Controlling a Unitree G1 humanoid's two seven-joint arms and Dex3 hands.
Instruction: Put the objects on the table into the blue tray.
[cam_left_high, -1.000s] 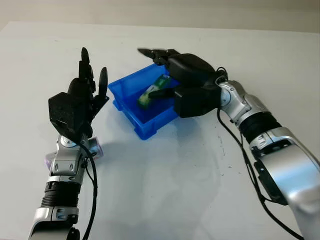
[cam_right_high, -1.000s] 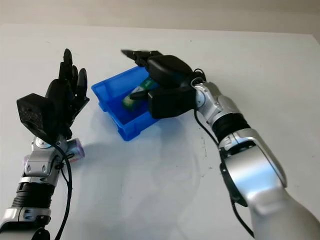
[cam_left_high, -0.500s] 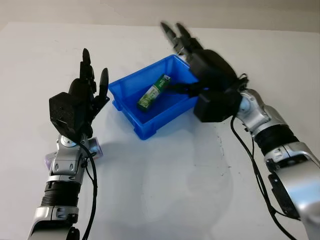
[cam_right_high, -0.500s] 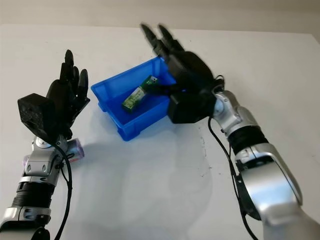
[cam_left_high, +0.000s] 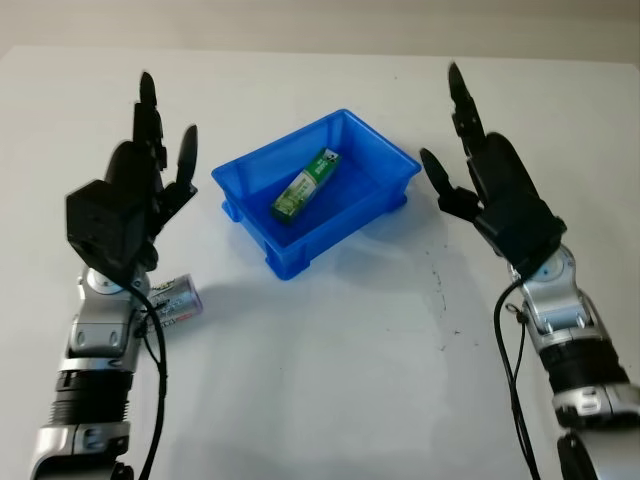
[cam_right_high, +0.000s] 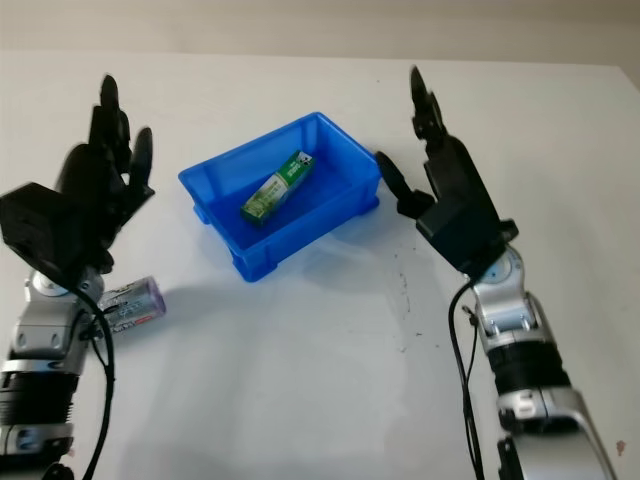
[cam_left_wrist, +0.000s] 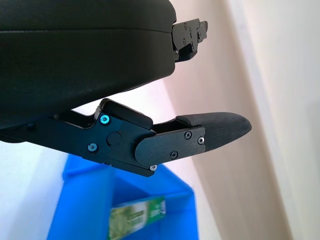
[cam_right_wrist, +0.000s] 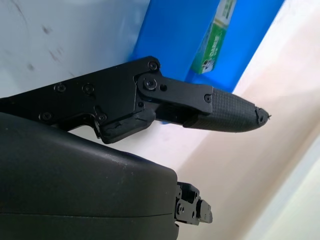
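Note:
The blue tray (cam_left_high: 385, 170) sits mid-table, and a green tube (cam_left_high: 305, 186) lies inside it. This green tube (cam_left_wrist: 136, 220) and part of the tray (cam_left_wrist: 80, 210) also appear in the left wrist view, and the tube (cam_right_wrist: 215, 40) again in the right wrist view. A silver can (cam_left_high: 172, 301) with a purple end lies on the table left of the tray, below my left hand (cam_left_high: 150, 150). That hand is open and raised above the table. My right hand (cam_left_high: 465, 150) is open, held up to the right of the tray, holding nothing.
The white table (cam_left_high: 340, 380) stretches around the tray, with a few small dark specks (cam_left_high: 437, 275) on it right of the tray. The table's far edge (cam_left_high: 300, 50) runs along the back.
My right hand has pulled back from over the tray to its right side, leaving the green tube lying inside. My left hand rose slightly, uncovering the silver can.

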